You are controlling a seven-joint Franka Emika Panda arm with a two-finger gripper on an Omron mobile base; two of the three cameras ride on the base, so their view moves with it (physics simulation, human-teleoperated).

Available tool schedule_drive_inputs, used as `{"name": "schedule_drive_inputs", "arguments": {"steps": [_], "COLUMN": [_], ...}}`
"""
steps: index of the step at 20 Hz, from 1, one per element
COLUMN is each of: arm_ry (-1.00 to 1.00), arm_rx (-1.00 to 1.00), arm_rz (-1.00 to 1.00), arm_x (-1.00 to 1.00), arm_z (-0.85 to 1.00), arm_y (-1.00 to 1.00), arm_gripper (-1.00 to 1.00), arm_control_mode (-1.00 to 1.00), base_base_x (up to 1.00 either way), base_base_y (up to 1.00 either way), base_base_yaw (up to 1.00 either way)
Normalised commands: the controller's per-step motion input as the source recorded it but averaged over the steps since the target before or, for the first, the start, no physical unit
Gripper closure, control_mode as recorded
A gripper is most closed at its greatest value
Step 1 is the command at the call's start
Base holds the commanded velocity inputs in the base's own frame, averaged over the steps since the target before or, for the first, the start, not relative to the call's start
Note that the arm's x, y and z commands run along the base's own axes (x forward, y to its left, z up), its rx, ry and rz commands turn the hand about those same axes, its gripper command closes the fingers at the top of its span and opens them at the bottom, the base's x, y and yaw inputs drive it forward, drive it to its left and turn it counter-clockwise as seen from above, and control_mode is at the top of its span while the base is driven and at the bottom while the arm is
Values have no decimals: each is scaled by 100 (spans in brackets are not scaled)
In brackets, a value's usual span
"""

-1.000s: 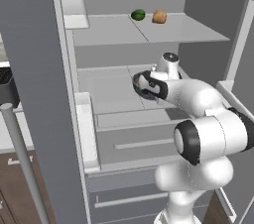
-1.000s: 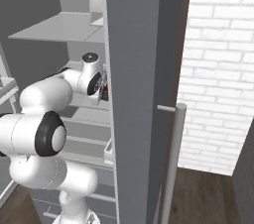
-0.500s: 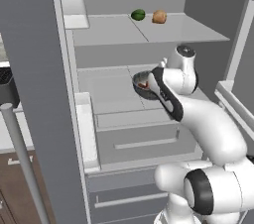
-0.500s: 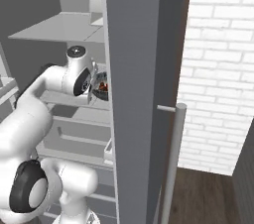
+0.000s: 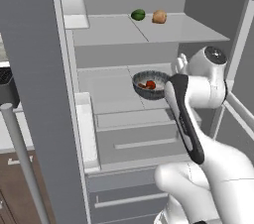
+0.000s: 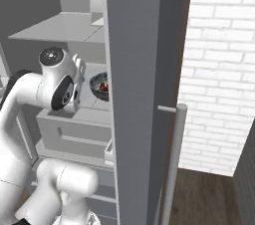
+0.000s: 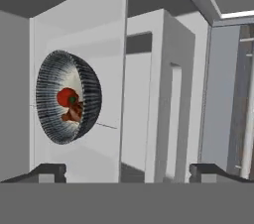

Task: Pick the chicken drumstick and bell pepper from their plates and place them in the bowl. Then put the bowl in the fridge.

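Note:
The dark speckled bowl (image 5: 151, 84) stands on the fridge's middle shelf (image 5: 106, 86), and it also shows from the other side (image 6: 100, 86). In it lie the red bell pepper (image 7: 67, 96) and the brown chicken drumstick (image 7: 74, 113). My gripper (image 7: 128, 172) is open with nothing between its fingertips (image 7: 47, 170). It hangs back from the bowl (image 7: 69, 97), just to its right at the shelf front (image 5: 180, 64). The plates are out of view.
A green and a tan piece of produce (image 5: 138, 15) (image 5: 159, 17) sit on the upper shelf. Drawers (image 5: 134, 141) lie below the bowl's shelf and door bins (image 5: 84, 129) on the left. Door handles (image 5: 22, 158) (image 6: 172, 159) flank the opening, with a brick wall (image 6: 224, 69) at the right.
The gripper has opened, let go of the bowl and pulled back and up from it. The bowl stays on the middle shelf.

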Motion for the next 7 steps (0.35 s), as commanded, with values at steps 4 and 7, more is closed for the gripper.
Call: {"name": "schedule_drive_inputs", "arguments": {"steps": [4,7], "arm_ry": [-32,-54], "arm_rx": [-2,-4], "arm_rz": [4,13], "arm_x": [-100,-100], "arm_z": [67,53], "arm_y": [1,8], "arm_gripper": [-100,-100], "arm_control_mode": [-100,-100], "base_base_x": [0,0], "base_base_y": [0,0], "base_base_yaw": [0,0]}}
